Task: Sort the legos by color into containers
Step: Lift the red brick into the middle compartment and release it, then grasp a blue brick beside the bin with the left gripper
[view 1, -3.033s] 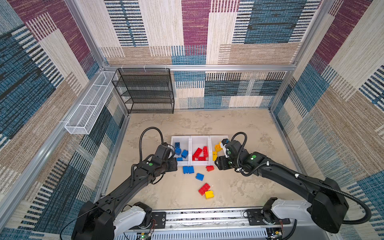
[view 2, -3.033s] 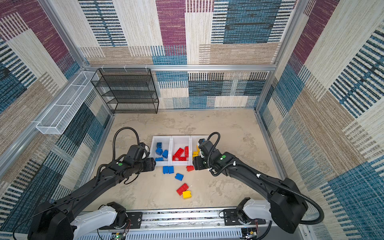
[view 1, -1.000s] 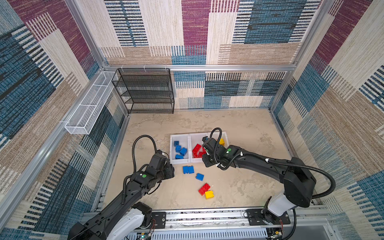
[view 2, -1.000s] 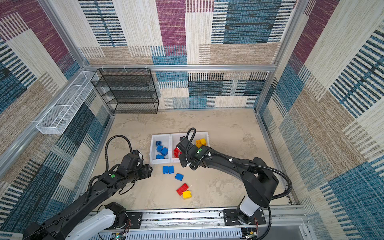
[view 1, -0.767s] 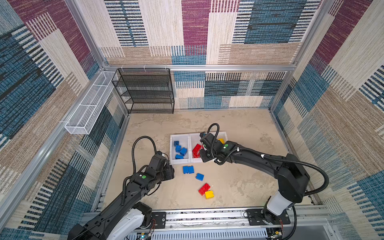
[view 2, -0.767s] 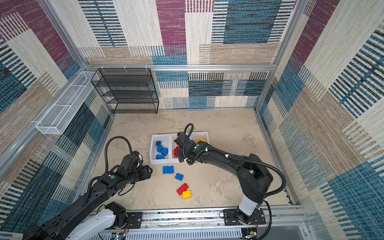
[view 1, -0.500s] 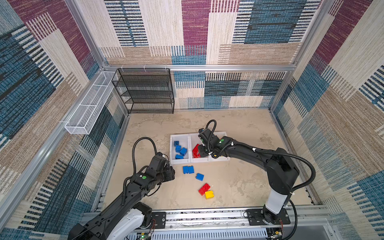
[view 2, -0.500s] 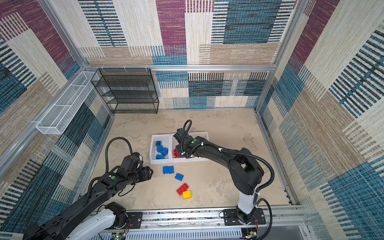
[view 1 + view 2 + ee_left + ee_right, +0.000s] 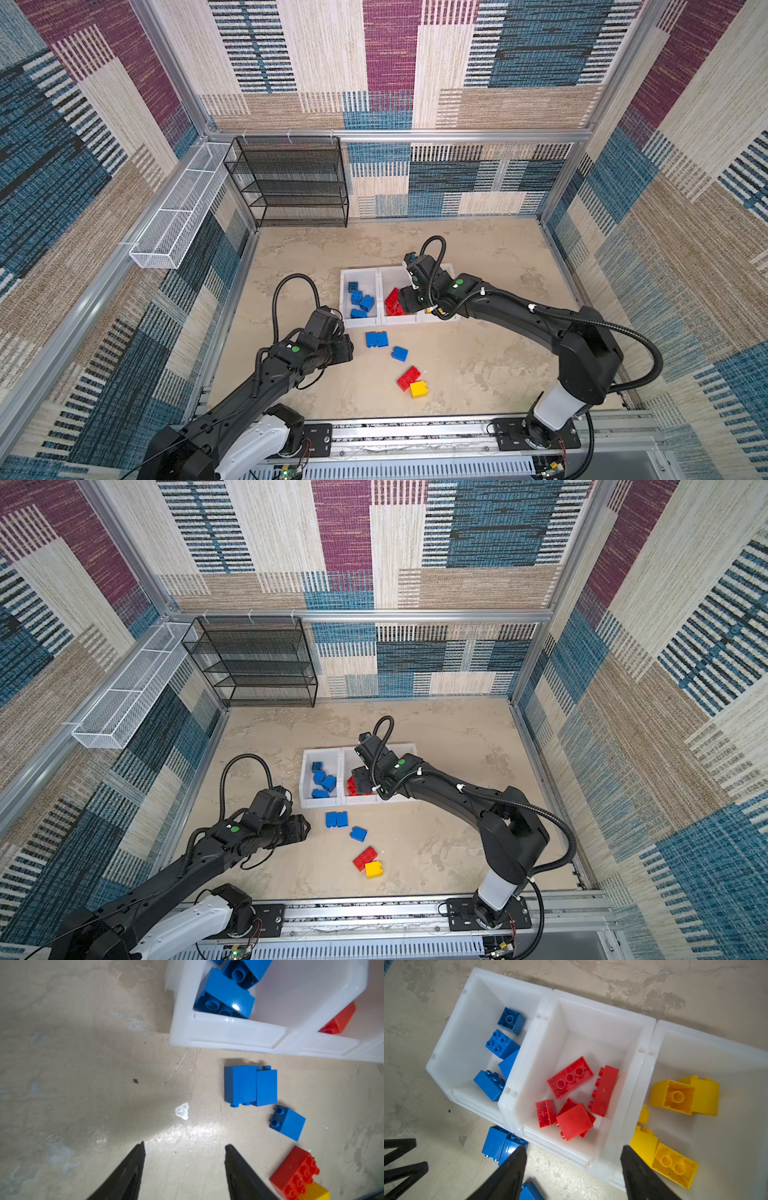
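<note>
Inside the three joined white plastic open-top bins [image 9: 591, 1028], studded plastic blue bricks [image 9: 502, 1043] lie in the end bin nearest the left arm, red bricks [image 9: 571, 1080] in the middle one and yellow bricks [image 9: 675, 1097] in the other end bin. Just outside the bins' near rim, on the beige mottled tabletop [image 9: 478, 365], a pair of blue bricks [image 9: 376, 339] lies side by side, touching. A single blue brick [image 9: 399, 353] sits near it. Closer to the front aluminium rail [image 9: 415, 432], a red oblong brick [image 9: 408, 377] touches a yellow square brick [image 9: 418, 389].

Over the middle bin's near wall hangs the right gripper [image 9: 574, 1147], jaws spread, nothing between them. Left of the blue pair, the left gripper [image 9: 185, 1147] hovers over bare tabletop, released and empty, with clear surface between its tips and the bricks.

Behind the bins, open tabletop runs to the black mesh shelf rack [image 9: 291, 178] in the back left corner. A long white wire mesh basket [image 9: 174, 224] hangs on the left wall, well apart from both arms.
</note>
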Motion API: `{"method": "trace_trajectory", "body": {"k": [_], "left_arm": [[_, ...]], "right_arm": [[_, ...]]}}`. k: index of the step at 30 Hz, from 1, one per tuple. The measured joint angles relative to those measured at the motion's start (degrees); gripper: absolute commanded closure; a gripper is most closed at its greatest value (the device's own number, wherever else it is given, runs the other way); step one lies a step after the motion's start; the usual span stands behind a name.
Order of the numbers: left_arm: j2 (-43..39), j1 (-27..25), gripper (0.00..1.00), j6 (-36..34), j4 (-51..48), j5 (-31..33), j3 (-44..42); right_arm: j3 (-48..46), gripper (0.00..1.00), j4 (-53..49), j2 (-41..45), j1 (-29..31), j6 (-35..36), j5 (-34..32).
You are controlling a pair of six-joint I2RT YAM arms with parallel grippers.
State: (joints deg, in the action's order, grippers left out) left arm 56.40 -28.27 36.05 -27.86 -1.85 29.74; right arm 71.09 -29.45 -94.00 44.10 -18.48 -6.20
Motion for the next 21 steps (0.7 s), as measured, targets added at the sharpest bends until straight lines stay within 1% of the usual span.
{"method": "trace_trajectory", "body": {"k": [7, 14, 21], "left_arm": [[7.15, -4.11, 0.36, -0.02, 2.43, 0.50, 2.03], [15.61, -8.24, 0.34, -0.28, 3.96, 3.19, 6.56], [21.33, -10.21, 0.34, -0.74, 5.22, 4.70, 9.20]], "right_arm": [[-5.09, 0.25, 0.26, 6.38, -2.27, -1.66, 0.85], [-9.27, 0.25, 0.31, 11.34, -3.69, -3.17, 1.11], [-11.76, 0.24, -0.04, 14.64, -3.82, -5.05, 1.07]]}}
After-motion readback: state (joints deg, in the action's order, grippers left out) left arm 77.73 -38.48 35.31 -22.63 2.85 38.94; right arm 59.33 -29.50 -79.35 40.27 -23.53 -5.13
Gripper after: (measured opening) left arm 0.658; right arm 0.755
